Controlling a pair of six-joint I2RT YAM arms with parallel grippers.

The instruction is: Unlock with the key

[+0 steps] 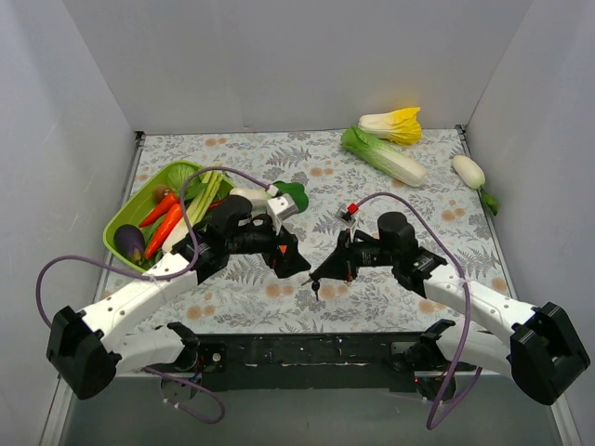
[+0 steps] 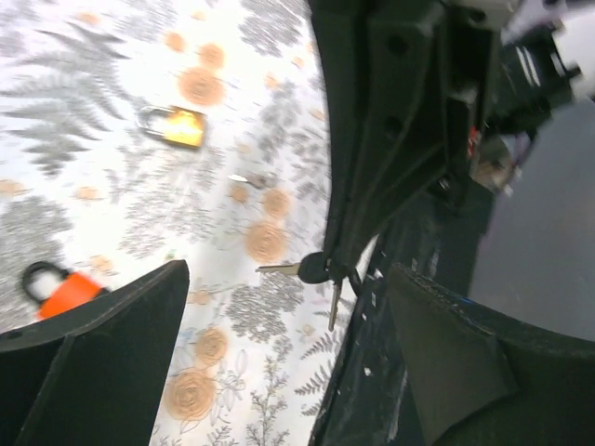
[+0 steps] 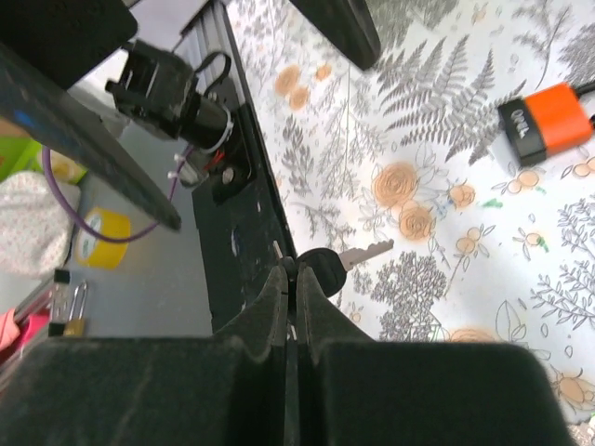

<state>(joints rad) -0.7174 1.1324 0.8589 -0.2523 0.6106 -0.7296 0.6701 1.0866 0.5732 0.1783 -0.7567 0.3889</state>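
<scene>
Right wrist view shows our right gripper pinched tight on the black-headed key, so we should pass it to our wide-spread left gripper, which is coming to take it.

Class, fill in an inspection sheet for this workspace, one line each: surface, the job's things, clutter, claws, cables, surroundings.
Surface: a fern-and-flower patterned cloth covers the table.
Job's things: the key is held in the right claw; the orange padlock and the brass padlock lie on the cloth, apart from each other.
Clutter: a green tray of carrots, aubergine and greens on the left; a napa cabbage, a yellow-leaved cabbage and a white radish at the far right.
Claws: the right claw is shut on the key's black head; the left claw is open and holds nothing.
Cables: a purple cable loops along each arm.
Surroundings: pale walls on three sides.
</scene>
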